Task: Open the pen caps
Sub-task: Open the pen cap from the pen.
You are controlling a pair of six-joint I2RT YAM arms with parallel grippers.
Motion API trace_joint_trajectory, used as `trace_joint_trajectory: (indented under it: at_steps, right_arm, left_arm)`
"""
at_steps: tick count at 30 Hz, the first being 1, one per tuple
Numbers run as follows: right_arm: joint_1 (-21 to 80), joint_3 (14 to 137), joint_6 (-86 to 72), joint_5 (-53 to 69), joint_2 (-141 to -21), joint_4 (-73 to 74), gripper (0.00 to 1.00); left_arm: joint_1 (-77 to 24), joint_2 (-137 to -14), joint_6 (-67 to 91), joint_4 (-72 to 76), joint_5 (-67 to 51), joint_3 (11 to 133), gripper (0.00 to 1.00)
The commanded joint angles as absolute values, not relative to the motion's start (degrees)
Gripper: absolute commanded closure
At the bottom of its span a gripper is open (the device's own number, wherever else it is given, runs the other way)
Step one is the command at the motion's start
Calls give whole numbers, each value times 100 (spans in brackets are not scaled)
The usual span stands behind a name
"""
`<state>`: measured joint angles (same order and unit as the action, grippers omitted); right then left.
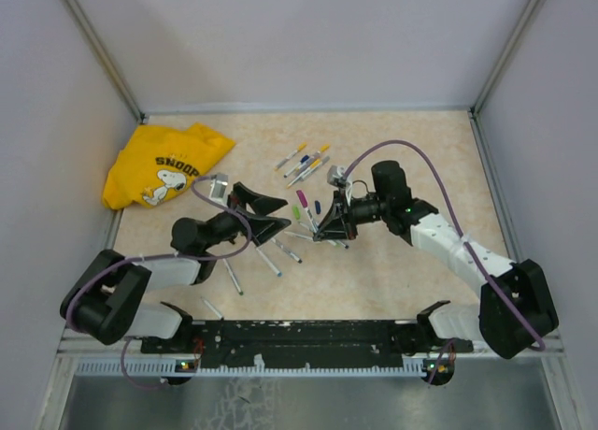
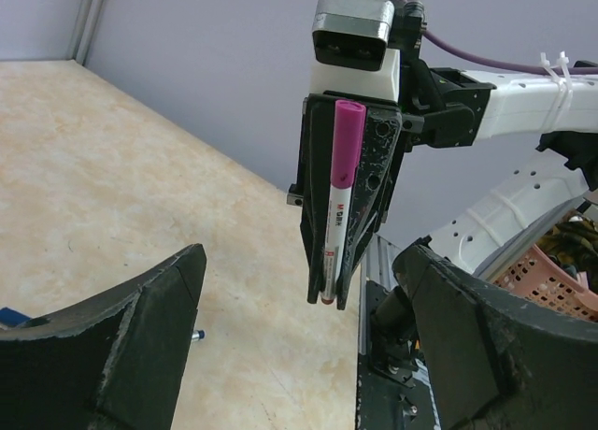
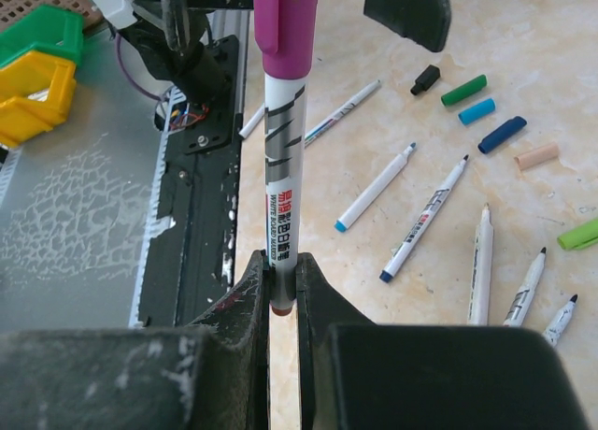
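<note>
**Right gripper holds a capped magenta marker**

The right gripper (image 3: 282,282) pinches the base of a white marker (image 3: 283,168), its magenta cap (image 3: 285,23) on. The left gripper (image 1: 264,212) faces it with its fingers spread wide. Loose caps (image 3: 464,90), green, blue and black, lie on the table (image 3: 561,75) beside uncapped markers (image 3: 425,220).

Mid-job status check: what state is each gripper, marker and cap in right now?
right gripper: shut on magenta marker's tail end
magenta marker: gripped, magenta cap on
left gripper: open, holding nothing
loose markers: lying flat, uncapped
loose caps: off their markers, lying flat
Snoopy shirt: crumpled
</note>
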<state>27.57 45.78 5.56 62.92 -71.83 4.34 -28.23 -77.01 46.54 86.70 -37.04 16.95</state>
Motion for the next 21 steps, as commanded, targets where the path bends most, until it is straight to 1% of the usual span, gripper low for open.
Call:
trace_joint_trajectory:
  at_steps: [1,3,8,11,15,17,21]
  right_arm:
    - [2716,4887,642,6516,-7214,291,100]
    - [2716,4879,642,6538,-7214,294,100]
    - [2716,4887,633,6563,-7264,297,100]
    - [2716,4895,633,6565,-7299,307,100]
    - [2716,4900,640,6565,-7346,325,100]
    - [2716,4909,642,6573,-7368,335,100]
    - [2716,4927,655,6597,-7416,361,100]
  left_arm:
    - [-2786,-7960,4730,9299,-4028,2062,9]
    - [-2792,-8078,4781,9361,-4080,2188,11]
    - [-2796,-8376,5232,9722,-4396,2531,19]
    - [-2823,-8474,5453,9981,-4430,2607,20]
    - [-2899,-8441,5439,9795,-4463,2751,24]
    - [-2991,-8406,5331,9590,-4473,2847,28]
    - [-3146,-8355,5054,9090,-4482,3085,41]
